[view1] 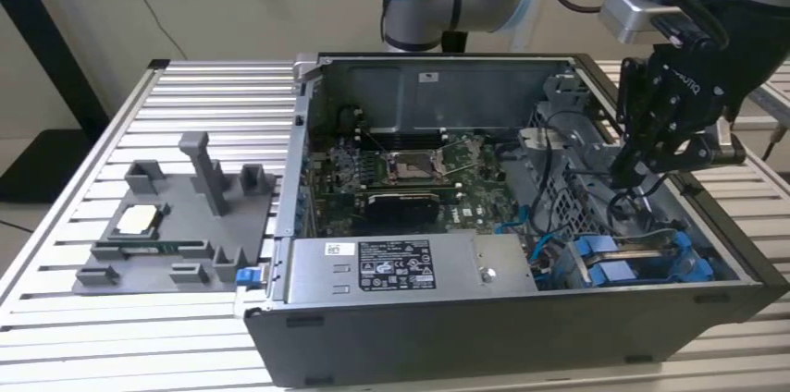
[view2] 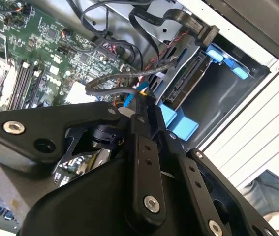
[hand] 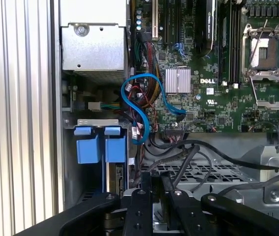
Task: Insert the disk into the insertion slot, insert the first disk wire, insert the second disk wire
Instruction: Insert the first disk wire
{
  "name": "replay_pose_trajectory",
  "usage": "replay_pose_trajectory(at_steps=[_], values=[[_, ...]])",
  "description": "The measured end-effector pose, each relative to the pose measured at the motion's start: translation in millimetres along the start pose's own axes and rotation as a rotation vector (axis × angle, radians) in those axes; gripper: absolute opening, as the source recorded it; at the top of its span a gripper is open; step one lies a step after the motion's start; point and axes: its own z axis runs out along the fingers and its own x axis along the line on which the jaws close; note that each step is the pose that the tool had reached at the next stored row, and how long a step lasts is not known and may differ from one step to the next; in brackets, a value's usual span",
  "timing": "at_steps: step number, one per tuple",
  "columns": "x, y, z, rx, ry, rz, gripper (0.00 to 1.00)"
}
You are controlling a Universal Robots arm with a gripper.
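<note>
The disk (view2: 186,81) sits edge-on in the insertion slot (view2: 218,93), its blue frame (view1: 611,258) showing at the case's front corner on the exterior view's right. Its blue tabs (hand: 87,147) face up in the first wrist view. My gripper (view1: 632,170) hangs above the drive cage, behind the disk. Its fingers (view2: 140,105) stand close together, pinching a black disk wire (view2: 109,78) with a small yellow piece at the tips. In the first wrist view my gripper (hand: 156,179) is over the perforated cage, beside the disk (hand: 115,179). Another black connector (view2: 203,32) dangles loose near the slot.
The open computer case (view1: 494,336) stands on a slatted metal table (view1: 198,105). Inside are the motherboard (view1: 408,170), a silver power-supply box (view1: 395,267), a blue cable loop (hand: 144,98) and tangled black cables (hand: 188,152). A grey fixture (view1: 173,216) lies to the exterior view's left.
</note>
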Motion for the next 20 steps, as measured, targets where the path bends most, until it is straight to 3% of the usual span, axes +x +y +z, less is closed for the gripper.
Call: replay_pose_trajectory(at_steps=[2, 14, 20], values=[[0.1, -0.1, 0.7, 0.0000, 0.0035, 0.000, 0.19], [0.4, -5.7, 11.7, 0.0010, 0.0533, 0.000, 0.19], [0.4, -6.2, 11.9, 0.0009, 0.0537, 0.000, 0.19]])
